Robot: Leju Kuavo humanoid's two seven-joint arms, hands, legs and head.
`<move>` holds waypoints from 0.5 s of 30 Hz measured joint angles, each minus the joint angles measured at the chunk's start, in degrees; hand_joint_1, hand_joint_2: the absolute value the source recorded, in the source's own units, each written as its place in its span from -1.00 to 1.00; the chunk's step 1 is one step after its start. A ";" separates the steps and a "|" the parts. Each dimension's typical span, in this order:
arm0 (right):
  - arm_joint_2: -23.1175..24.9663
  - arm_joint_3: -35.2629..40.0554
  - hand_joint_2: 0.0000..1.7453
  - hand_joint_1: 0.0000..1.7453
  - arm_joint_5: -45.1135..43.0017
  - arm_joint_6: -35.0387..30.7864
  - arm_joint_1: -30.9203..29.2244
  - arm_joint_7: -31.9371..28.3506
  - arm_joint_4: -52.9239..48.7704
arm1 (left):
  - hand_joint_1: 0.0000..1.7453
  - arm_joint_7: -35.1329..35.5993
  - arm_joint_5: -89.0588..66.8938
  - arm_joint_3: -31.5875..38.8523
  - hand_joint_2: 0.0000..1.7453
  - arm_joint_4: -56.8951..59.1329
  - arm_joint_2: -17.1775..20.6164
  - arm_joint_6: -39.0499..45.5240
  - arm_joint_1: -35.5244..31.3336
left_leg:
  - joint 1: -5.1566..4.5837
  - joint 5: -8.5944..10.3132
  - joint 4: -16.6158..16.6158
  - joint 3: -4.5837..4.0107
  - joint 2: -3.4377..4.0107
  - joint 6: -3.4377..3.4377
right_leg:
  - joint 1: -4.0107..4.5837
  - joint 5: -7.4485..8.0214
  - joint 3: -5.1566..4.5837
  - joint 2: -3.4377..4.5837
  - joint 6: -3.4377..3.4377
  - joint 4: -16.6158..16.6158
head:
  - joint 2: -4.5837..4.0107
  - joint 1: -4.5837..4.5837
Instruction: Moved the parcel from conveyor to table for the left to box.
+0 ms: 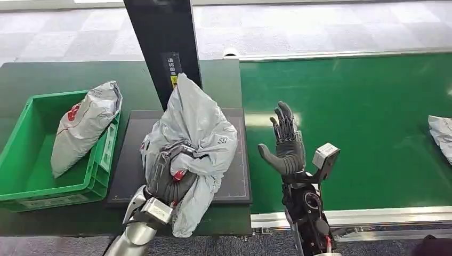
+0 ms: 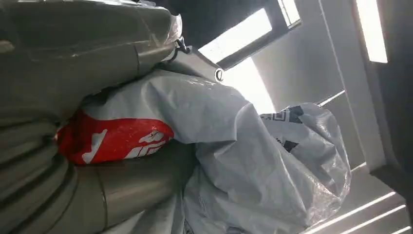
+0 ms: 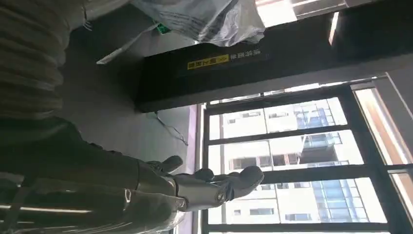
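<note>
Looks mostly done: the grey parcel (image 1: 194,133) is gripped by the left hand (image 1: 169,178) above the black pad (image 1: 234,184), off the conveyor (image 1: 362,128); right hand (image 1: 286,144) is spread, nothing held. Only boxing into the green bin (image 1: 16,181) is left

The second parcel (image 1: 441,136) on the conveyor (image 1: 362,128) was cut off by the frame edge. The held parcel (image 1: 197,138) hid most of the left hand (image 1: 168,178).

Left hand (image 1: 169,178) is raised off the table edge, fingers wrapped tight around a grey parcel (image 1: 198,133), silver forearm angling up from below. Right hand (image 1: 287,143) stands upright, palm open, fingers spread, holding nothing.
</note>
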 measured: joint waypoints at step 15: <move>0.28 -1.03 1.00 -1.00 -0.28 0.46 -0.55 -0.31 2.73 | 1.00 -0.15 15.96 0.57 1.00 -21.69 1.84 11.57 0.27 | 0.01 0.00 0.00 -0.03 0.00 0.00 | 0.01 0.00 -0.06 0.01 0.00 0.00 | -0.02 0.02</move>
